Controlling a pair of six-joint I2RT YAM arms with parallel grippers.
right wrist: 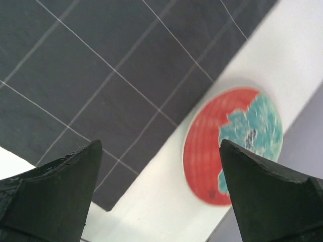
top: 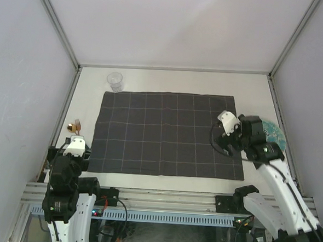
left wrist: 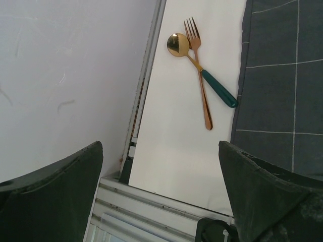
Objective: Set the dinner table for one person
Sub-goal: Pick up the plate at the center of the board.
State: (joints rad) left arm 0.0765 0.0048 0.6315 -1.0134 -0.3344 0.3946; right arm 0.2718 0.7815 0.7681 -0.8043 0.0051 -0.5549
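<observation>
The dinner table (top: 175,80) is an off-white top with a dark grey checked cloth (top: 166,133) spread across its middle. A gold fork (left wrist: 199,70) and a gold spoon with a green handle (left wrist: 177,44) lie crossed left of the cloth. My left gripper (left wrist: 159,146) hangs open and empty over the near left corner (top: 71,155), short of the cutlery. A red and teal plate (right wrist: 227,146) lies right of the cloth (top: 273,136). My right gripper (right wrist: 159,143) is open above the cloth's right edge (top: 232,144), holding nothing.
A clear glass (top: 115,81) stands just beyond the cloth's far left corner. Grey metal rails (top: 175,69) edge the table, and pale walls close it in on three sides. The near rail (left wrist: 166,201) lies under my left gripper.
</observation>
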